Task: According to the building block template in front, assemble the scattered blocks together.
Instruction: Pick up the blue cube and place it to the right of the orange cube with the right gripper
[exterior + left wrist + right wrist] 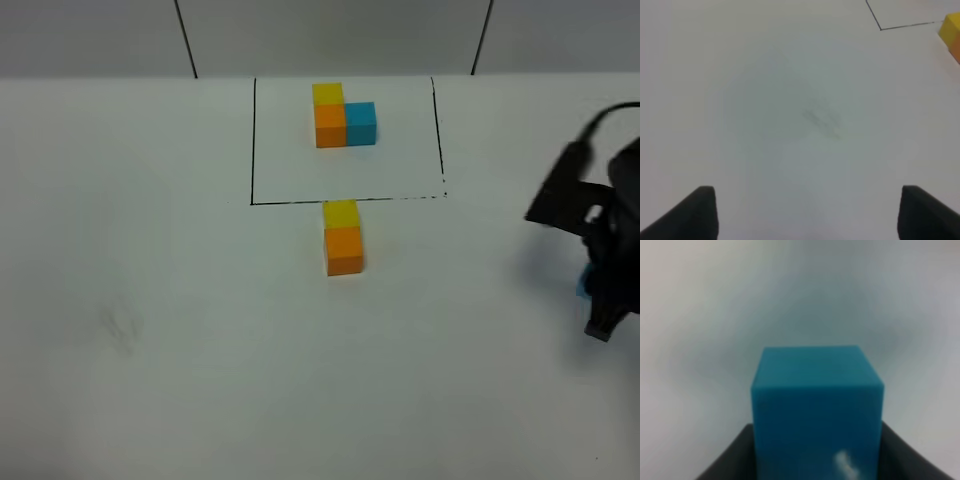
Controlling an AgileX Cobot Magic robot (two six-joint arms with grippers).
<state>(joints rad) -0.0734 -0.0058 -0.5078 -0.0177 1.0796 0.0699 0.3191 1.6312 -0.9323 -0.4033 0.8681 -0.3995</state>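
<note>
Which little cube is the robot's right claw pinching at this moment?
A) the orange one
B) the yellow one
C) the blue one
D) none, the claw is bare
C. The right wrist view shows the blue cube wedged between the dark jaws of the right gripper, while the loose yellow cube and orange cube sit together on the table just outside the outlined rectangle.

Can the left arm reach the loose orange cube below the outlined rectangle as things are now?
Probably yes. The left tool stands open over bare white table, and nothing lies between it and the small orange cube, which touches the small yellow cube.
</note>
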